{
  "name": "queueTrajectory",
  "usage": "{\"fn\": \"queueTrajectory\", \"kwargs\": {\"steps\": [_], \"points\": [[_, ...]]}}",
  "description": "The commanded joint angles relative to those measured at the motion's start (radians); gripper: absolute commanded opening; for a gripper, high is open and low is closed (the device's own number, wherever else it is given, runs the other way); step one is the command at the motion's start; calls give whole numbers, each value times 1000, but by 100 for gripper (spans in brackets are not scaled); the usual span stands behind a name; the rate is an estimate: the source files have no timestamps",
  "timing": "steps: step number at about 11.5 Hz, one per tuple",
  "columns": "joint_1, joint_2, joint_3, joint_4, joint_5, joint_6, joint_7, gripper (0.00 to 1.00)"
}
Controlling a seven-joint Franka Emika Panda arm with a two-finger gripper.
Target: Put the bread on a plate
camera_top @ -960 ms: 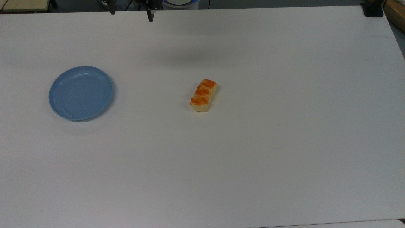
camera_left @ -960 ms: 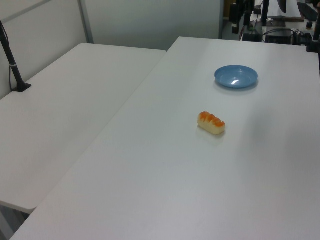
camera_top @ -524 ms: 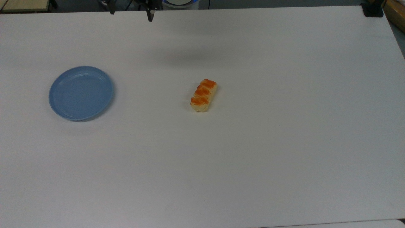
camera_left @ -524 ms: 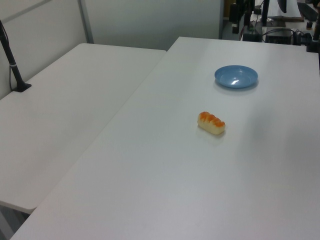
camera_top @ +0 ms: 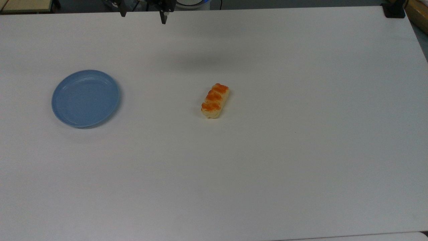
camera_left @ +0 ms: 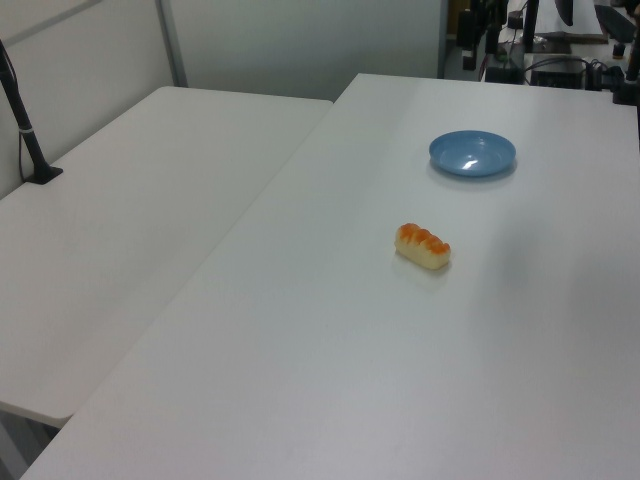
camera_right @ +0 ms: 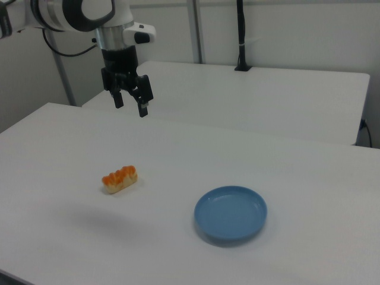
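My hand (camera_right: 130, 104) hangs high above the white tabletop (camera_right: 297, 172), fingers (camera_right: 143, 108) spread apart and pointing down, grasping nothing. The bread (camera_right: 119, 179) lies flat on the tabletop well below my hand and a little toward the right view's bottom, its three toasted bumps facing up. The plate (camera_right: 230, 214) sits bare on the tabletop, well apart from the bread and farther from my hand, off toward the right view's lower right. In the top view my fingertips (camera_top: 163, 18) show at the upper edge, with the bread (camera_top: 215, 100) near the middle and the plate (camera_top: 85, 98) toward the top view's left.
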Motion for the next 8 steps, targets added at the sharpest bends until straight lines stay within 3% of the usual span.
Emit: {"fn": "queueTrajectory", "kwargs": {"steps": [1,3,6,8], "points": [[79,41,-3,3,-10,8,76,100],[128,78,-3,-3,-13,95,187,100],[188,150,-3,-15,-13,112,203,100],[214,197,-3,-32,-7,150,300,100]]}}
